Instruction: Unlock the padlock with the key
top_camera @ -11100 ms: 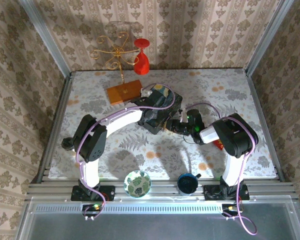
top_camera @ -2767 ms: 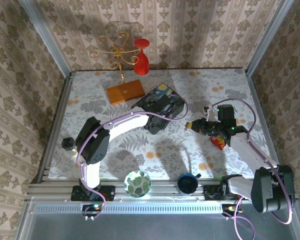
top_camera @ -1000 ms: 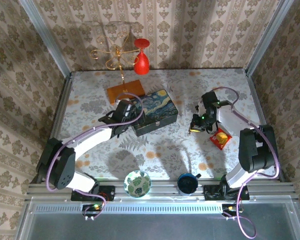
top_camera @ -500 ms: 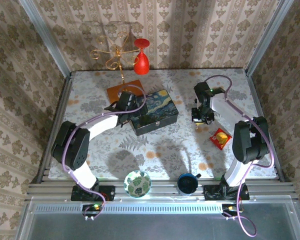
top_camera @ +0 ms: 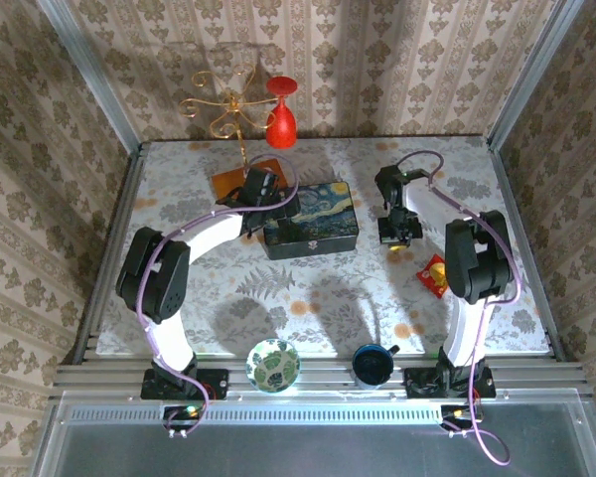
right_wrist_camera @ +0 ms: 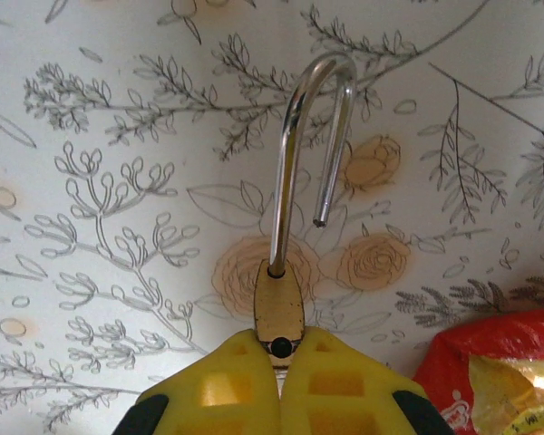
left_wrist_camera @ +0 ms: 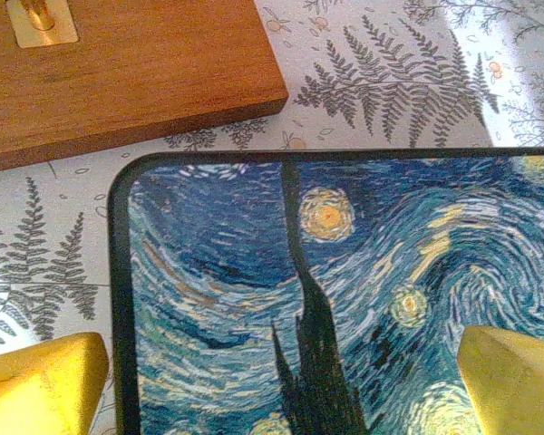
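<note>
At 3 o'clock from the blue starry-night painted box [top_camera: 313, 221], over the floral tabletop [top_camera: 328, 288]: right gripper [right_wrist_camera: 279, 349], yellow fingers [right_wrist_camera: 218, 385] closed on the pale brassy body of the small metal padlock [right_wrist_camera: 279, 308]. Silvery U-shaped shackle points to 12 o'clock in the wrist view, 1 leg free of the body. Red snack packet [right_wrist_camera: 494, 372] at 4 o'clock of the padlock. Left gripper [left_wrist_camera: 276, 344]: yellow fingers spread wide above the box lid, nothing between them. Brown wooden base [left_wrist_camera: 118, 72] at 11 o'clock of the box.
</note>
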`<state>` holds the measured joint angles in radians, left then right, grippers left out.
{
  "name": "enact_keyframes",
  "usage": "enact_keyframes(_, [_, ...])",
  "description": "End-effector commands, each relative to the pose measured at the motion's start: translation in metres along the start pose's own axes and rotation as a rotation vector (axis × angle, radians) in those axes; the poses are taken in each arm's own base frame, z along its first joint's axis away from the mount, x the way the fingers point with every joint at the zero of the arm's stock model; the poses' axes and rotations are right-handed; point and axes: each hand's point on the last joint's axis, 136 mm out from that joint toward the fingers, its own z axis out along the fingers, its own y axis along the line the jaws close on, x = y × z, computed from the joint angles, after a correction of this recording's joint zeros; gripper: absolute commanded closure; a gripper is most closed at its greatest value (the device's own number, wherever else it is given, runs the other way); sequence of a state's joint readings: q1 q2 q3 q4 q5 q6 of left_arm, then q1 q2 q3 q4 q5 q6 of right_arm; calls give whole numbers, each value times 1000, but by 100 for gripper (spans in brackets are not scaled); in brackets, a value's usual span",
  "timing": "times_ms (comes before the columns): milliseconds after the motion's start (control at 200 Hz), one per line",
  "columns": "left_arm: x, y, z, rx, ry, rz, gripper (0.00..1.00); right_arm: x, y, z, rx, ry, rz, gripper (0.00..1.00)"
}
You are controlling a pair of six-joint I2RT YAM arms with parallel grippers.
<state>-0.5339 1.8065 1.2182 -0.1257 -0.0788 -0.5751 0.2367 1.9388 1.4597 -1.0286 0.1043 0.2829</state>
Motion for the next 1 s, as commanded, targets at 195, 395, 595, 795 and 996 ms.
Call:
enact_keyframes(195, [-6, 15, -53, -34, -70, 2, 0, -17, 6, 18, 28, 36, -19, 98])
enact_keyframes(395, [5, 22, -73, -58, -67, -5, 0, -25, 12, 18, 13, 15, -5, 79])
enact_keyframes(595, [9, 27, -91, -72, -82, 4, 0, -24, 20, 5, -49, -27, 0, 63])
enact_keyframes(795, [11, 34, -103, -91, -100, -1, 0, -22, 36, -13, -169, -78, 10, 62])
enact_keyframes(996, [13, 44, -116, -121, -129, -13, 0, -16, 45, -43, -277, -157, 16, 58])
